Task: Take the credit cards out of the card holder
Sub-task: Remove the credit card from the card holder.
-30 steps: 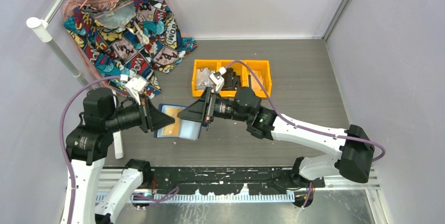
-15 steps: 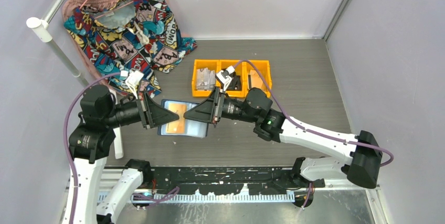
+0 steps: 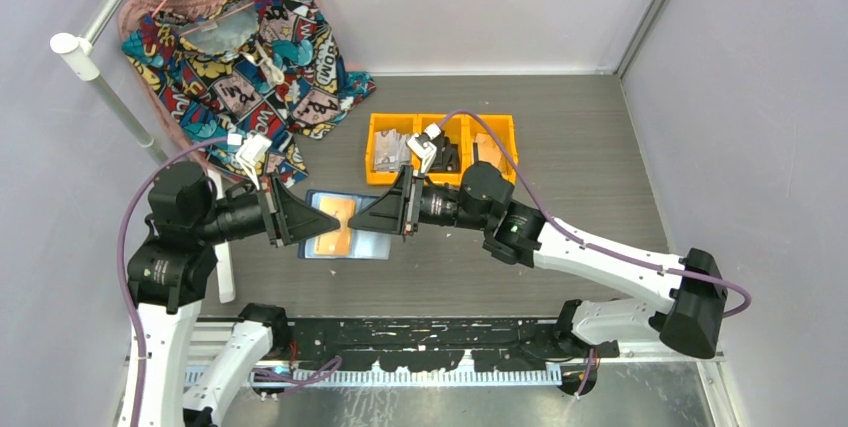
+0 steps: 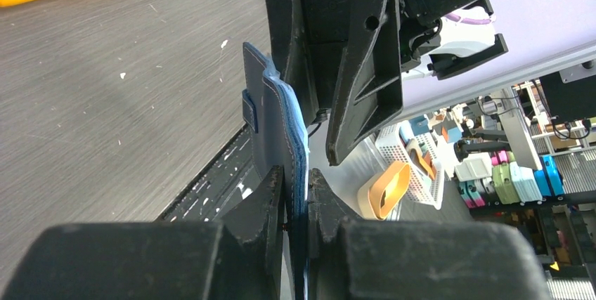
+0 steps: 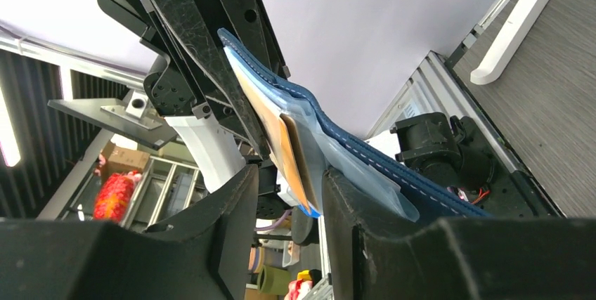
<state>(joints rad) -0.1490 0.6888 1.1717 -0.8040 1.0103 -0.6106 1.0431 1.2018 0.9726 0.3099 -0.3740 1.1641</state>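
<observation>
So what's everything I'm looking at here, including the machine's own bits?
navy-blue leather-like bifold card holder: one, navy outside and lighter blue inside, held open off the table between both grippers.
thin flat orange credit card: one seen for certain, orange, tucked in a card holder pocket.
yellow plastic bins: three, yellow, side by side beyond the card holder, with grey and black items inside.
comic-print garment: one, multicoloured, far left corner.
grey wood-grain table: one, grey, beneath it all.
left gripper: one, black, shut on the card holder's edge.
right gripper: one, black, open, with fingers either side of the credit card.
</observation>
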